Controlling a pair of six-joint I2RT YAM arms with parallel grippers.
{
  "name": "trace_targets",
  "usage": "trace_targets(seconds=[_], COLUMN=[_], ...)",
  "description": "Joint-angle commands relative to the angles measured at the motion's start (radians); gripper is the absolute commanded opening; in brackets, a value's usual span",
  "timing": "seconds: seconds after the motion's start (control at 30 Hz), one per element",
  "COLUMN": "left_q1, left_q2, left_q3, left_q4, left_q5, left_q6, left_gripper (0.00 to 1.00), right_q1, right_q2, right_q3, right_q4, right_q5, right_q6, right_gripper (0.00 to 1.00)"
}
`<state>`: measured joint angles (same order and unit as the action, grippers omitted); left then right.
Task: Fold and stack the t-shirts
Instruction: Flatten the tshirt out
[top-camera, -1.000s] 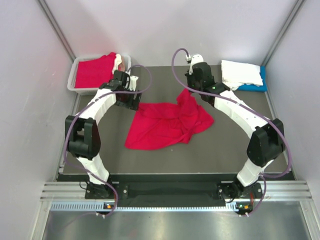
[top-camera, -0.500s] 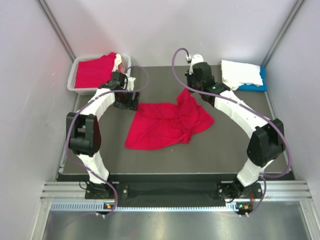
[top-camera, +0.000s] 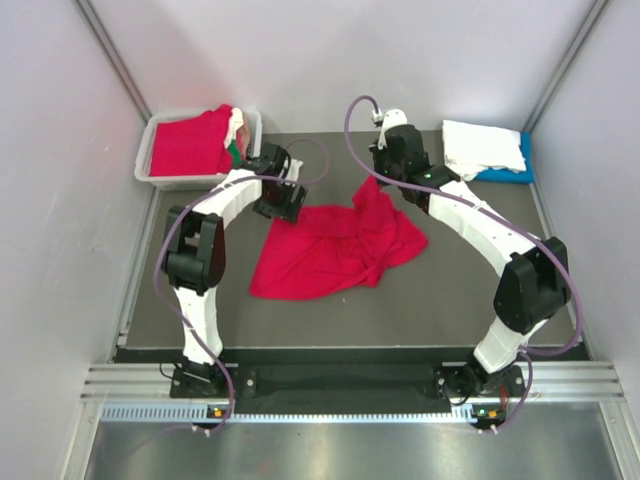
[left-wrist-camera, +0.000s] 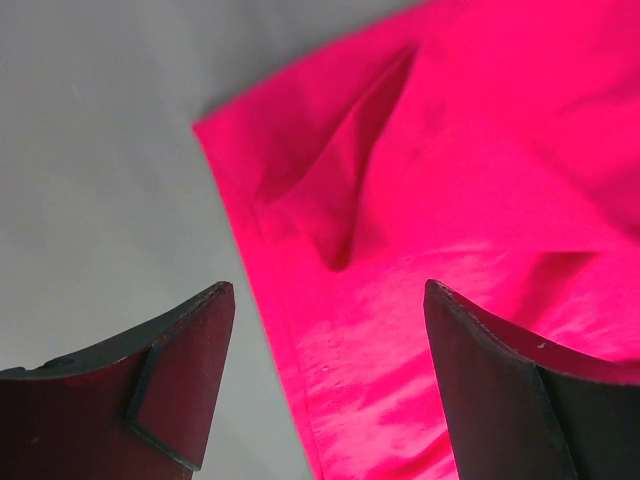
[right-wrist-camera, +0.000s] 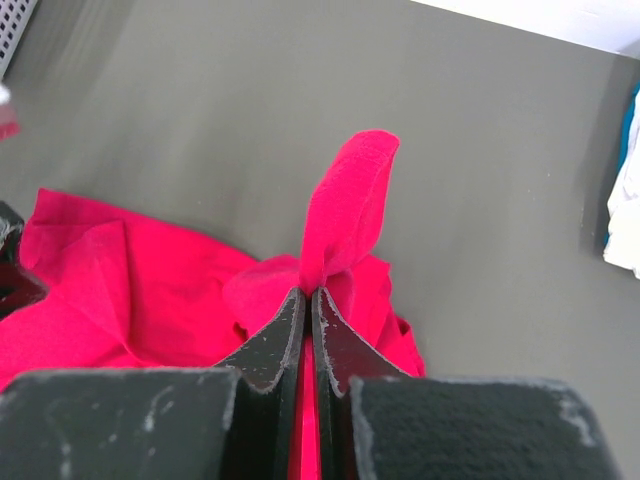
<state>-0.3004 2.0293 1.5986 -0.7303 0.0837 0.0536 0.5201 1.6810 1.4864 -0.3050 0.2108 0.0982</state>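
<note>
One red t-shirt (top-camera: 335, 245) — crumpled, table (top-camera: 450, 300) ctr. Right gripper (right-wrist-camera: 308, 298) clamped on a raised fold at far edge; left gripper (left-wrist-camera: 322, 292) wide open over left hem corner, prob. not touching. Next — straddle hem fully, pinch, spread taut w/ both.

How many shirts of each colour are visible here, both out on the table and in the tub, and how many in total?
Red: 2, the spread red shirt and the red cloth in the tub
White: 1, the folded white shirt
Blue: 1, the blue shirt under the white one
Green: 1, the green cloth in the tub
Total: at least 5
A pale bit in the tub is too small to tell.
</note>
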Motion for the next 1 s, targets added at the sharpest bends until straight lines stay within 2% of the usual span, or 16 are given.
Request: trace_targets(seconds=[0.0, 0.13, 0.37, 0.97], left_q1=[-0.035, -0.068, -0.089, -0.091], left_q2=[-0.014, -0.017, -0.083, 0.092], left_q3=[0.136, 0.175, 0.038, 0.087], left_q4=[-0.027, -0.024, 0.167, 0.14], left_q5=[-0.036, -0.019, -0.022, -0.027], left_q6=[-0.008, -0.011, -0.046, -0.051], left_gripper=[0.81, 0.81, 0.81, 0.78], right_q1=[-0.008, -0.008, -0.009, -0.011], right_q2=[-0.015, -0.012, -0.018, -0.037], right_q3=[0.003, 0.008, 0.009, -0.006], right_q4=[0.047, 0.05, 0.044, 0.047], right_q5=[-0.016, -0.024, -0.025, -0.021], right_q6=[0.011, 0.008, 0.001, 0.011], right_gripper=[0.0, 0.0, 0.0, 0.0])
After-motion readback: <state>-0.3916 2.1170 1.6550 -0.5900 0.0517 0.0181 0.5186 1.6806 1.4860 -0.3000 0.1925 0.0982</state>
